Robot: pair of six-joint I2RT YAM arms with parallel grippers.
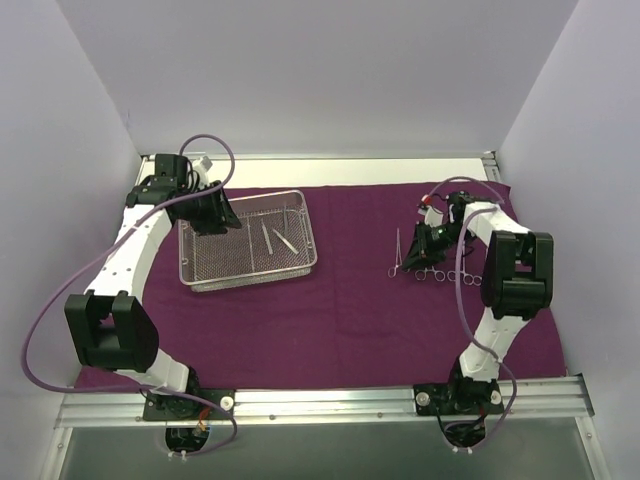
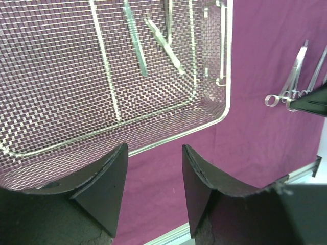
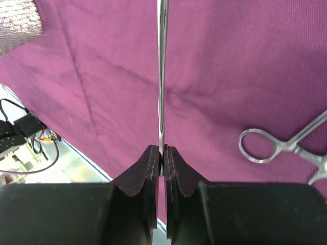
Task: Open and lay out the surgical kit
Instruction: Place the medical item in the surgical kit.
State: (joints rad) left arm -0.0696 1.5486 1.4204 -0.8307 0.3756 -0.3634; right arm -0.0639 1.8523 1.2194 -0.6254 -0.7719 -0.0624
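Over the right side of the cloth (image 3: pixel 245 66), my right gripper (image 3: pixel 162 150) is clamped on a thin steel instrument (image 3: pixel 162 76), ring-handled forceps (image 3: pixel 271 145) lying near it, while across the cloth my left gripper (image 2: pixel 155 148) hangs parted above the rim of the tray (image 2: pixel 214 109), tweezers (image 2: pixel 137 46) inside.

Light comes bright and even from overhead, and the shadows under the mesh tray (image 1: pixel 250 275) are soft. Up close, my left fingers (image 2: pixel 104 189) and right fingers (image 3: pixel 148 173) read dark and slightly blurred. The thin instrument (image 3: pixel 162 76) pinched in the right pair carries a white glare streak.
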